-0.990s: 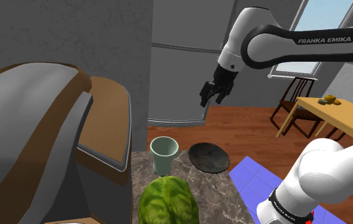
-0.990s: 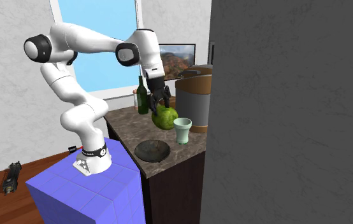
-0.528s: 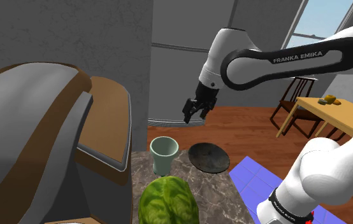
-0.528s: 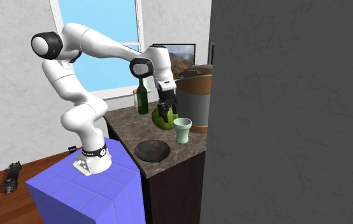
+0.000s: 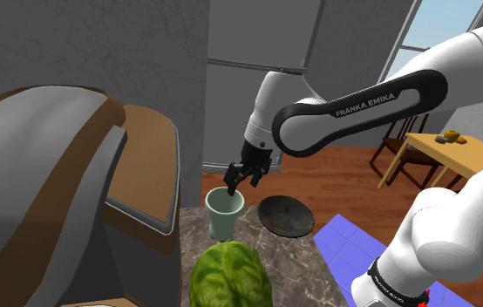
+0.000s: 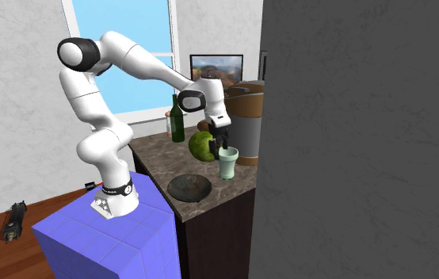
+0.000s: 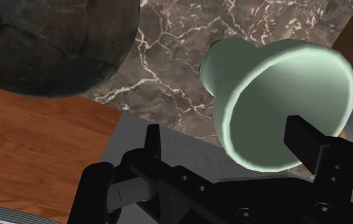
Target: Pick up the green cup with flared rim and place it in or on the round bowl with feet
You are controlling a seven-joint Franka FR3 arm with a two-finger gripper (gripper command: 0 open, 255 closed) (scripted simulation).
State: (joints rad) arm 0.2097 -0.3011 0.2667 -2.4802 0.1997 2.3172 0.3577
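- The cup (image 5: 224,212) is pale green and smooth. Its narrow base widens into a flared rim, and the inside is the same pale green.
- It stands upright on the dark marbled surface (image 5: 270,257), low and a little left of centre in the shoulder view, close to the surface's far edge.
- In the second exterior view the cup (image 6: 227,163) sits just right of centre, near the right end of the surface (image 6: 153,152). It is in front of a large brown and grey pot (image 6: 246,119).
- The claw (image 5: 238,177) hangs directly over the cup's rim with its fingers spread and nothing grasped; the second exterior view shows the claw (image 6: 224,145) at the cup's top.
- In the wrist view the claw (image 7: 229,135) straddles one side of the cup (image 7: 277,95). One finger (image 7: 306,137) crosses the cup's mouth and the other (image 7: 152,137) stands outside its wall. It probably touches neither, though the angle makes that hard to judge.
- The round dark bowl (image 5: 285,215) lies on the surface just right of the cup and apart from it.
- In the second exterior view the bowl (image 6: 190,187) is lower left of the cup, near the surface's front edge.
- The wrist view shows the bowl (image 7: 48,44) as rough and stone-like.
- A green leafy ball (image 5: 227,275) sits at the shoulder view's bottom edge, below the cup.
- In the second exterior view the ball (image 6: 202,146) is left of the cup, with a dark green bottle (image 6: 177,119) further left.
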